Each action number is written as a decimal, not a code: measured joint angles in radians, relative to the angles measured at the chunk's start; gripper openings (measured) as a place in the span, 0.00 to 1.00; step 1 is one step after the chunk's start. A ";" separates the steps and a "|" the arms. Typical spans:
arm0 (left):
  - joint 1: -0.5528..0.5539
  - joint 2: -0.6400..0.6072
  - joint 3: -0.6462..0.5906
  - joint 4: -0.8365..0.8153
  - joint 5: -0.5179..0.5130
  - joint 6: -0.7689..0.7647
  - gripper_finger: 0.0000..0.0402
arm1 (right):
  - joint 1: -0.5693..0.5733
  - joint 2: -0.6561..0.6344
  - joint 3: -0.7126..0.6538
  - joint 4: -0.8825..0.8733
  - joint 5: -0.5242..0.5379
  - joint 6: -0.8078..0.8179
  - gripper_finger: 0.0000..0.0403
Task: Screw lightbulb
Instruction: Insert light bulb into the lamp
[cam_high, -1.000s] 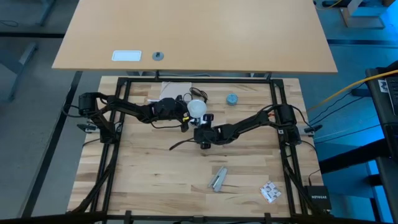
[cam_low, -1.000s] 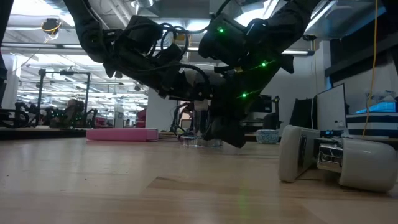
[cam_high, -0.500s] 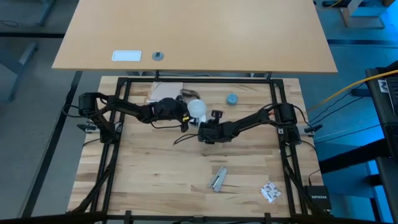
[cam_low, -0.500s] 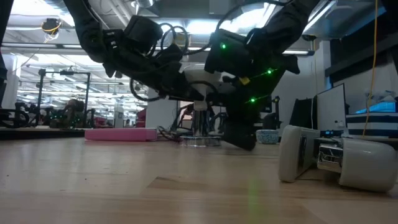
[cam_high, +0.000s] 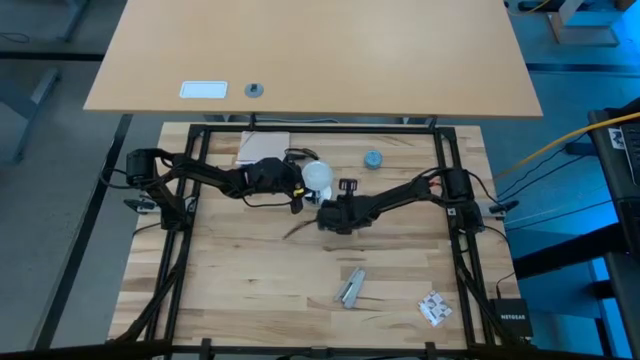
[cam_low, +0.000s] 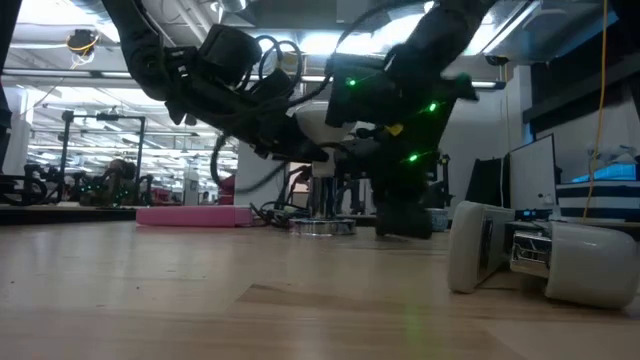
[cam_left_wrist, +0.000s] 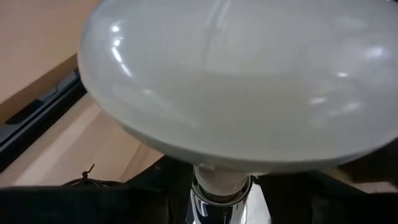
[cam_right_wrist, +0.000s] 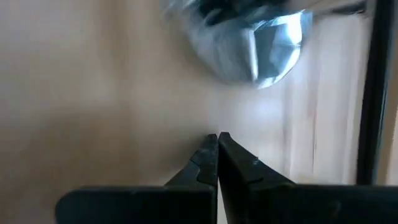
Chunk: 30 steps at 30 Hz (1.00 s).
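The frosted-white lightbulb (cam_high: 317, 175) stands upright on the silvery socket (cam_low: 322, 205), whose round base (cam_low: 322, 227) rests on the table. In the left wrist view its globe (cam_left_wrist: 242, 81) fills the picture above the neck. My left gripper (cam_high: 298, 186) reaches in from the table's left and is part open at the bulb's neck. My right gripper (cam_right_wrist: 217, 137) is shut on nothing. It points steeply down at bare wood just on the near right of the socket (cam_right_wrist: 249, 43). My left gripper comes at the lightbulb nearly level from the table's left. Its dark fingers flank the neck (cam_left_wrist: 221, 182) where it enters the silvery socket (cam_left_wrist: 217, 208). Whether they lie on the neck or on the socket's top, I cannot tell. The bulb stands upright.
A thin black cord (cam_high: 300, 229) trails from my right gripper toward the near left. A blue-grey cap (cam_high: 373, 158) lies at the far right, a white card (cam_high: 262, 147) behind the left gripper. Nearer the front lie a silvery part (cam_high: 350, 287) and a small white packet (cam_high: 434, 308).
My right gripper has tipped more steeply downward and drawn a little away from the socket toward the table's right, staying shut. The black cord on the table has shifted slightly. The lightbulb and my left gripper have kept still.
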 joint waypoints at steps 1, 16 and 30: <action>-0.003 0.000 0.000 0.000 0.000 0.000 0.38 | 0.012 0.002 0.027 -0.062 0.001 -0.008 0.01; -0.055 0.000 0.000 0.000 -0.006 -0.001 0.38 | 0.152 -0.054 0.175 -0.585 0.038 0.116 0.01; -0.060 0.000 0.000 0.008 -0.004 -0.024 0.38 | 0.246 -0.428 0.163 -0.971 0.249 0.332 0.02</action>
